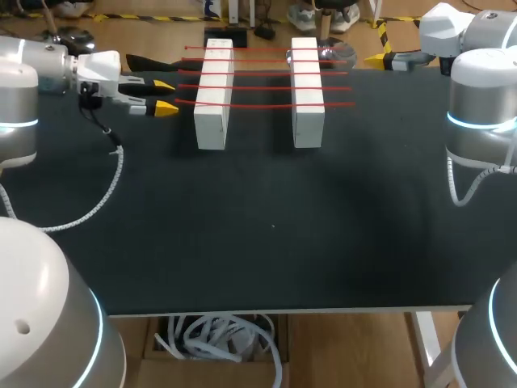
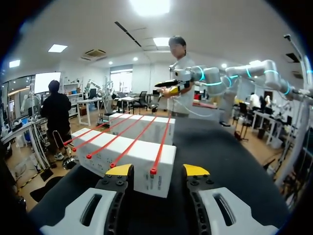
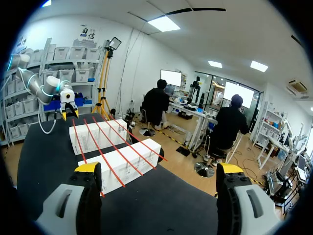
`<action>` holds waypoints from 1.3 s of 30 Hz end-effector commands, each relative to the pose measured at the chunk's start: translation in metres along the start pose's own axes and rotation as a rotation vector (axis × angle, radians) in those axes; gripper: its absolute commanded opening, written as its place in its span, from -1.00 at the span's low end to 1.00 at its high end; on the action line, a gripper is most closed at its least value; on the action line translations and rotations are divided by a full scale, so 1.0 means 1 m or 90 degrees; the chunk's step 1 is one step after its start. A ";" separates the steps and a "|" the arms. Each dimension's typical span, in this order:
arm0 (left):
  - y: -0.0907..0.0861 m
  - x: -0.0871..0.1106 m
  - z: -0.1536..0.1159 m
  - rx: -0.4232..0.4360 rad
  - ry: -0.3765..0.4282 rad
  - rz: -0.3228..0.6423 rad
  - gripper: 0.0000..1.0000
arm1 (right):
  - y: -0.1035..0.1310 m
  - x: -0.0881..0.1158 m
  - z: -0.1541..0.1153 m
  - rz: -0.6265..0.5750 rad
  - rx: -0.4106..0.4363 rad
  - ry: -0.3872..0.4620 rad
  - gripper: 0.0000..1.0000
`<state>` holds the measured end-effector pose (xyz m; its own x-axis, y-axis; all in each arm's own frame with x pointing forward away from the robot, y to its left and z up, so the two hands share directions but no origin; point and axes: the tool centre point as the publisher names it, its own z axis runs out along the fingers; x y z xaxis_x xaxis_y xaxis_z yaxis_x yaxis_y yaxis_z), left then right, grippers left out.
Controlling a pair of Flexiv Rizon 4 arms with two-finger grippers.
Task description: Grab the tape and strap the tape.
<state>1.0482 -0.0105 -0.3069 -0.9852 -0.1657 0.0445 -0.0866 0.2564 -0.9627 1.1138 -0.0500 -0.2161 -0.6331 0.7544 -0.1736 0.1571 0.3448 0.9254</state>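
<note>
Two white blocks (image 1: 212, 101) (image 1: 307, 93) lie side by side at the table's far end, with several thin red tapes (image 1: 258, 87) stretched across both. My left gripper (image 1: 166, 95) hovers just left of the nearer block, about half open, with nothing held. In the left wrist view its fingertips (image 2: 119, 170) flank the block's end (image 2: 146, 169), where the red tape ends (image 2: 153, 171) show. My right gripper (image 1: 378, 44) is wide open and empty at the far right, clear of the blocks. In the right wrist view the blocks (image 3: 122, 164) lie ahead of the right gripper (image 3: 159, 169).
The dark tabletop (image 1: 266, 226) spreads from the blocks toward the front edge. A white coiled cable (image 1: 105, 194) trails from my left arm across the table's left side. My right arm's elbow (image 1: 483, 113) stands over the right edge.
</note>
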 end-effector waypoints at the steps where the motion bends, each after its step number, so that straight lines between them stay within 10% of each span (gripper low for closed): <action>1: 0.004 -0.005 0.002 0.009 0.007 -0.002 -0.16 | 0.000 0.000 0.000 0.000 0.000 0.000 1.00; 39: 0.008 -0.003 0.003 0.056 0.010 -0.028 -0.40 | 0.000 0.000 0.000 0.000 0.000 0.000 1.00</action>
<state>1.0490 -0.0112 -0.3129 -0.9823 -0.1640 0.0902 -0.1179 0.1676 -0.9788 1.1138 -0.0500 -0.2161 -0.6330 0.7544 -0.1736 0.1571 0.3448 0.9254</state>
